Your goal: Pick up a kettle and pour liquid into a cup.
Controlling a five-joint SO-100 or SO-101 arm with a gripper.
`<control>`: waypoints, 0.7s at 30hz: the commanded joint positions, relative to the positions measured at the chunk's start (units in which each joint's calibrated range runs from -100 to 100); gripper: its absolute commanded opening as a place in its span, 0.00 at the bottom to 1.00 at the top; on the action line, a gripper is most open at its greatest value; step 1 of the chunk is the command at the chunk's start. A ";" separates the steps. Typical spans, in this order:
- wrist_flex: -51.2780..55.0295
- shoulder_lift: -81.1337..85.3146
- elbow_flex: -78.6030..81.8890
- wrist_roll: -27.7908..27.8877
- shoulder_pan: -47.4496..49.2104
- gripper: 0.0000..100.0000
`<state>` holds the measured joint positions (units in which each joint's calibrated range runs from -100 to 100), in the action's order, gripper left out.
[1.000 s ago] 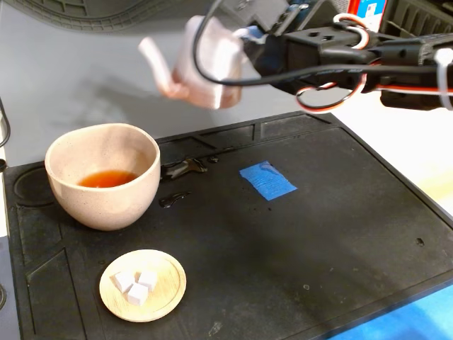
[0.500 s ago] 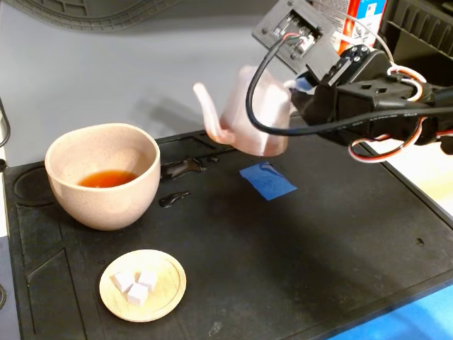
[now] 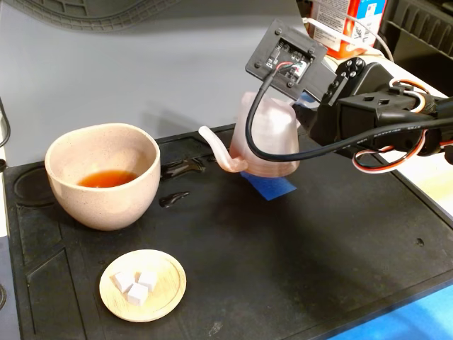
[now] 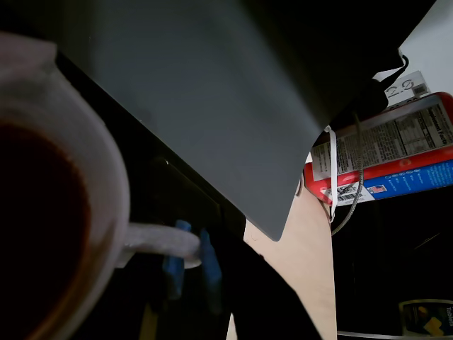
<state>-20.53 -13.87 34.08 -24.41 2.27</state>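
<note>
The kettle [image 3: 265,142] stands upright at the middle back of the black mat [image 3: 297,255], over a blue tape mark [image 3: 272,186]; I cannot tell whether it touches the mat. Its spout [image 3: 216,149] points left toward the cup [image 3: 102,173], which holds a little reddish-orange liquid [image 3: 106,178]. In the wrist view the kettle [image 4: 106,177] is at the left with dark red liquid [image 4: 35,234] inside. My gripper [image 4: 191,273] has blue fingers [image 4: 173,269] shut on the kettle's loop handle [image 4: 159,241]. In the fixed view the arm hides the gripper.
A round wooden dish [image 3: 166,297] with white cubes [image 3: 136,285] lies at the front left. Two wet, glossy patches [image 3: 180,168] lie on the mat between cup and kettle. A red and blue carton [image 3: 347,25] stands behind the arm at the back right.
</note>
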 commanded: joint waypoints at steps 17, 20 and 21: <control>-0.79 1.24 1.85 1.82 0.20 0.01; -1.57 -1.92 1.67 1.77 0.66 0.01; -1.57 -2.68 1.40 1.71 1.04 0.01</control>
<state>-20.88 -16.61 36.12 -22.42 2.42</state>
